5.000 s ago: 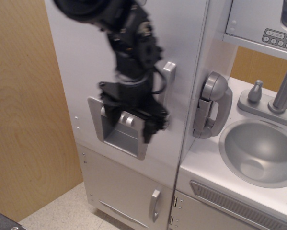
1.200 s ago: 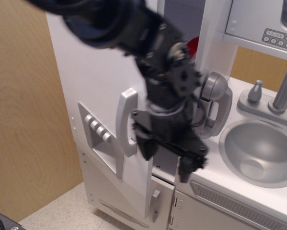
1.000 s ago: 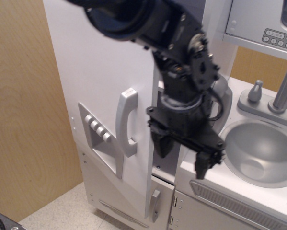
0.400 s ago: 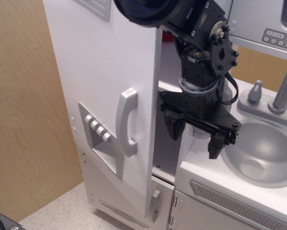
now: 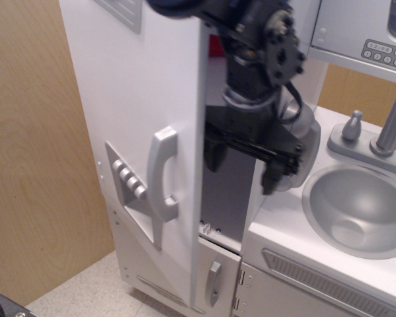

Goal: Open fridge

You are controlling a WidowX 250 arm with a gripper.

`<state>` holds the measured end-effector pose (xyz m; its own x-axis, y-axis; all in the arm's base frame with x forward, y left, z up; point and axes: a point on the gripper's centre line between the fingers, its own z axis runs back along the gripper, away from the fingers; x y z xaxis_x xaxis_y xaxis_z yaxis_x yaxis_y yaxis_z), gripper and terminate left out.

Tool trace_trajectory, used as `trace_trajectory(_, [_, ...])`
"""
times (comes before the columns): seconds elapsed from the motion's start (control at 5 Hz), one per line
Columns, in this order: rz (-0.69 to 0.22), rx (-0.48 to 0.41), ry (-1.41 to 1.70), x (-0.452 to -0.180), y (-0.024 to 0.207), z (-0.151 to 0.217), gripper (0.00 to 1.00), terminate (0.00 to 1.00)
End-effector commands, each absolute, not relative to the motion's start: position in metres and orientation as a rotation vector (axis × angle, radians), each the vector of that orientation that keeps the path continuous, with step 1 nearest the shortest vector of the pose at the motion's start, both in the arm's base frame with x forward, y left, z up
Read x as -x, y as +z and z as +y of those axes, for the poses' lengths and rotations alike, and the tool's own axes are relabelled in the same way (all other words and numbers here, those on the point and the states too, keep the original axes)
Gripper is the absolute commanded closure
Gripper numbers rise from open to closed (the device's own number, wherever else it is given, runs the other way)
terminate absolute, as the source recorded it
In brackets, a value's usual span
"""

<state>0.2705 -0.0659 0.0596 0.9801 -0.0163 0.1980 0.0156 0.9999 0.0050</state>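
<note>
The fridge (image 5: 138, 79) is a tall white toy unit at the left. Its large door stands swung partly open to the left, edge toward me, with the vertical silver handle (image 5: 159, 173) and the recessed dispenser panel (image 5: 133, 191) with buttons on its front. The dim interior shows through the gap, with something red high up (image 5: 215, 45). My black gripper (image 5: 244, 162) is open and empty. It hangs in the door gap, one finger inside the opening and the other in front of the fridge's right frame. It touches the inner side of the door's free edge, not the handle.
Below is a small lower door with a short handle (image 5: 213, 284). A grey toy phone (image 5: 302, 129) hangs on the fridge's right side. A sink basin (image 5: 359, 210) with faucet (image 5: 395, 122) lies at right, a microwave keypad (image 5: 385, 53) above. A wooden wall (image 5: 32, 165) stands left.
The fridge door went from shut to swung open leftward, and it opened a bit further in the last moment. My gripper left the handle, moved right and down, then rose into the gap.
</note>
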Motion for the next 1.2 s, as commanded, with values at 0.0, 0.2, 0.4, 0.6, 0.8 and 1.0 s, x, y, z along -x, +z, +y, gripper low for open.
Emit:
trace_trajectory(0.0, [-0.226, -0.062, 0.094, -0.235, 0.083, -0.018, 0.00, 0.00])
trace_trajectory(0.2, [-0.194, -0.127, 0.145, -0.219, 0.071, 0.016, 0.00, 0.00])
trace_trajectory(0.4, [-0.178, -0.206, 0.179, -0.206, 0.049, 0.047, 0.00, 0.00])
trace_trajectory(0.6, [-0.191, -0.288, 0.241, -0.204, 0.028, 0.070, 0.00, 0.00])
trace_trajectory(0.8, [-0.198, -0.325, 0.296, -0.212, 0.013, 0.098, 0.00, 0.00])
trace_trajectory(1.0, [-0.229, -0.301, 0.293, -0.230, 0.008, 0.125, 0.00, 0.00])
